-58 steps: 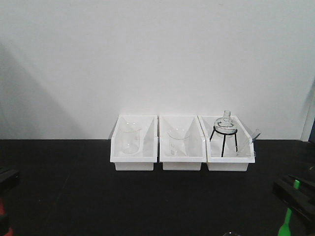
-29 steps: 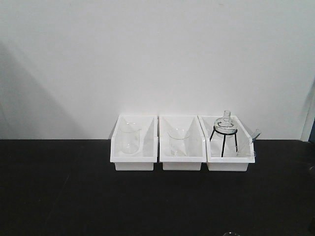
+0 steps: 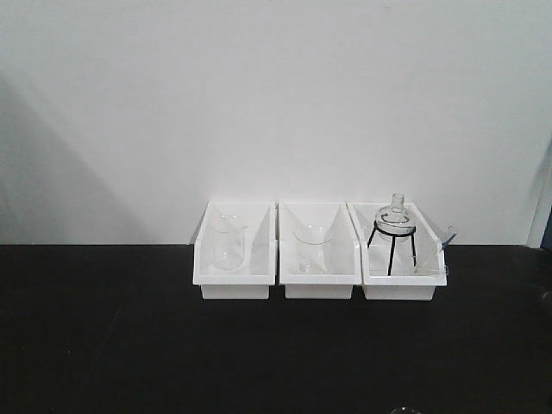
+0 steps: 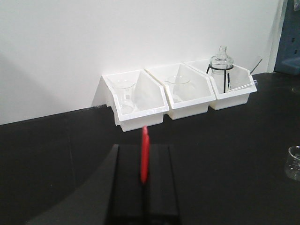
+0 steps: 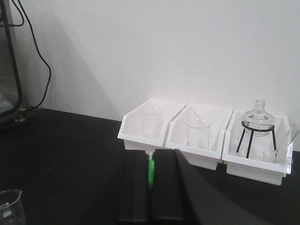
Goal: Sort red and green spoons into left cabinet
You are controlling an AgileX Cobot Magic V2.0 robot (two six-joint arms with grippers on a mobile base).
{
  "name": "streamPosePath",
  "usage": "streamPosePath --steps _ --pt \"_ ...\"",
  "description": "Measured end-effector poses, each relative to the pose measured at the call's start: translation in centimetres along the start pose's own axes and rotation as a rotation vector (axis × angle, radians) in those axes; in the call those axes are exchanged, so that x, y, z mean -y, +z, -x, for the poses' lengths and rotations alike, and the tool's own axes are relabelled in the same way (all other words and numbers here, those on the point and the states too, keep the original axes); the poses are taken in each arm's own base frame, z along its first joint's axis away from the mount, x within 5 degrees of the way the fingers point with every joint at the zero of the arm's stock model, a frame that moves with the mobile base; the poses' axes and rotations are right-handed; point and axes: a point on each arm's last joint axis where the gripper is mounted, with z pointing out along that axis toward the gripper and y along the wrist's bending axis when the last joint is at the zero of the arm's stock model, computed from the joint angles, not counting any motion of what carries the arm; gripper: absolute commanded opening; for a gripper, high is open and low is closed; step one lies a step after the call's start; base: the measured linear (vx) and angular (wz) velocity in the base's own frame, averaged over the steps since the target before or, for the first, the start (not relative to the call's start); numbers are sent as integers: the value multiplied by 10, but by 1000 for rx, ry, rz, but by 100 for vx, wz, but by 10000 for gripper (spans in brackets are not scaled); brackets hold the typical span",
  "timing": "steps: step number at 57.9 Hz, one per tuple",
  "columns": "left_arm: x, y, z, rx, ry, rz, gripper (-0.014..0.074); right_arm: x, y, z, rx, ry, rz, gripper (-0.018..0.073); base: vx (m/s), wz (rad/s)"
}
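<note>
You will find no text, label, brand, number or sign that can be read in any of the three views. If the small clear glass beaker [image 5: 9, 206] at the lower left of the right wrist view carries any scale marks, they are too blurred for you to make out.

Left tool [image 4: 144, 154] with red spoon [image 4: 145, 159], right tool [image 5: 151, 158] with green spoon [image 5: 151, 174]: both gone from front view's lower corners.
</note>
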Motion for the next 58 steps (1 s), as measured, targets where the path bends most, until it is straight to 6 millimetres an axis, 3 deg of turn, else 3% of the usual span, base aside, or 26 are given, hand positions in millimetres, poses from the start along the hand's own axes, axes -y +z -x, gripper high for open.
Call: streamPosePath --steps 58 --pt "0 0 -1 -7 0 -1 0 0 0 0 -1 0 3 -4 -1 1"
